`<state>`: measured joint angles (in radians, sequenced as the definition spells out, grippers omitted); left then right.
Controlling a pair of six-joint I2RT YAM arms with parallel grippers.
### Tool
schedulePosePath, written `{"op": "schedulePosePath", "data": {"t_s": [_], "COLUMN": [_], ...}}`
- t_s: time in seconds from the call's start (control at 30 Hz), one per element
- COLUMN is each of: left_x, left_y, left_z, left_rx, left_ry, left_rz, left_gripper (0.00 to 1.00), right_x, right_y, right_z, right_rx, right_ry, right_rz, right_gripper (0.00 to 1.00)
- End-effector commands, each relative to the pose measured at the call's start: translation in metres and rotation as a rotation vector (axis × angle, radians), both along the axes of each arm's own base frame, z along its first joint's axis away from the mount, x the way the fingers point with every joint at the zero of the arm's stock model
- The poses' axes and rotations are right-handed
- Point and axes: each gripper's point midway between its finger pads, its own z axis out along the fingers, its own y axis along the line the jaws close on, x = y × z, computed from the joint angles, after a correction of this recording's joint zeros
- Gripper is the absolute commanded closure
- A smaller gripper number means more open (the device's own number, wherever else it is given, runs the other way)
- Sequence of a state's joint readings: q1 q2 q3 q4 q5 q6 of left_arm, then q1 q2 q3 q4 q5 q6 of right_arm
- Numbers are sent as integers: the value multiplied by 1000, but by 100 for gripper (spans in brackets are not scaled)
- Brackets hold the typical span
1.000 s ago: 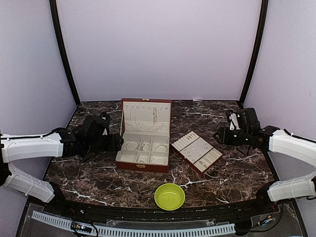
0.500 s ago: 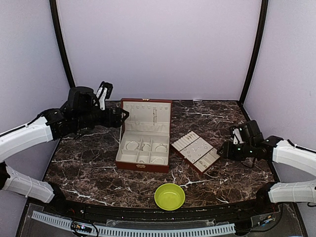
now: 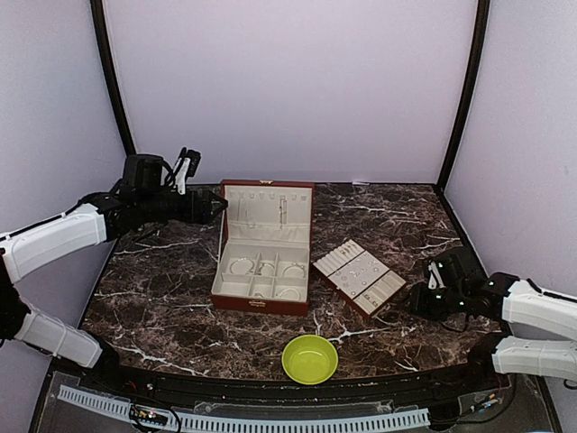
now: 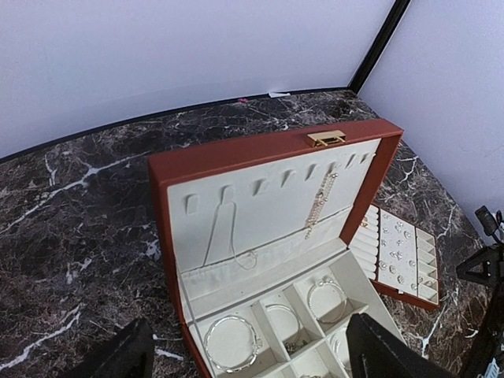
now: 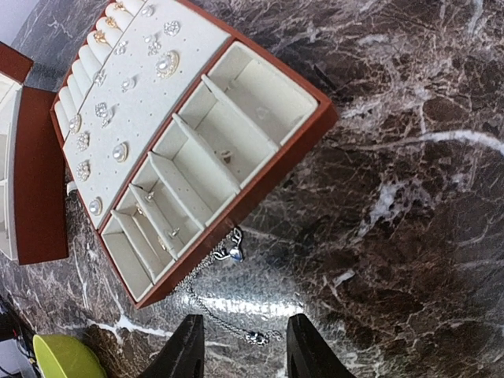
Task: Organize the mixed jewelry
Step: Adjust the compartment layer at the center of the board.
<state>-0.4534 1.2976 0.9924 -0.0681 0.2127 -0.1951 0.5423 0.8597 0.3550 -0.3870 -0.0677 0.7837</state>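
Note:
Silvery wire hoops lie in the compartments of the open red-brown box (image 3: 236, 299); in the left wrist view they show as several hoops in separate compartments (image 4: 331, 298). Pale studs (image 5: 120, 151) sit on the cream-padded tray (image 3: 382, 301). A thin chain with a small pendant (image 5: 234, 254) lies on the table against the tray's near edge. My left gripper (image 3: 219, 206) is open and empty, raised at the left of the box lid, and looks down into the box (image 4: 248, 366). My right gripper (image 3: 416, 300) is open and empty, low over the table just short of the chain (image 5: 246, 358).
A lime-green bowl (image 3: 310, 358) stands near the front edge, below the box and tray. A thin necklace (image 4: 234, 240) and a beaded chain (image 4: 319, 206) hang inside the box lid. Walls close the table at back and sides.
My left arm has lifted from beside the box and swung back to lid height. My right arm has drawn toward the near edge and dropped low by the tray's near corner.

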Motion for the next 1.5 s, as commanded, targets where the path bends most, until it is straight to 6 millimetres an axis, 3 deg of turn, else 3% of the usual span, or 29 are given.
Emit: {"op": "schedulePosePath", "data": {"t_s": [0.0, 0.47, 0.83, 1.1, 1.47], "left_x": [-12, -10, -14, -19, -21], "left_y": [0, 6, 5, 3, 9], "left_z": [13, 2, 12, 25, 33], "left_rx": [-28, 9, 0, -28, -21], "left_ry": [-41, -25, -42, -64, -99], "left_rz": [-36, -11, -31, -47, -26], "left_gripper": [13, 16, 16, 16, 16], "right_x": [0, 8, 5, -16, -54], "right_y": [1, 18, 37, 40, 44], "right_z": [0, -4, -17, -34, -29], "right_rx": [26, 75, 106, 103, 182], "right_ry": [-15, -65, -16, 79, 177], "right_rz": [-25, 43, 119, 156, 208], "right_gripper": [64, 66, 65, 64, 60]}}
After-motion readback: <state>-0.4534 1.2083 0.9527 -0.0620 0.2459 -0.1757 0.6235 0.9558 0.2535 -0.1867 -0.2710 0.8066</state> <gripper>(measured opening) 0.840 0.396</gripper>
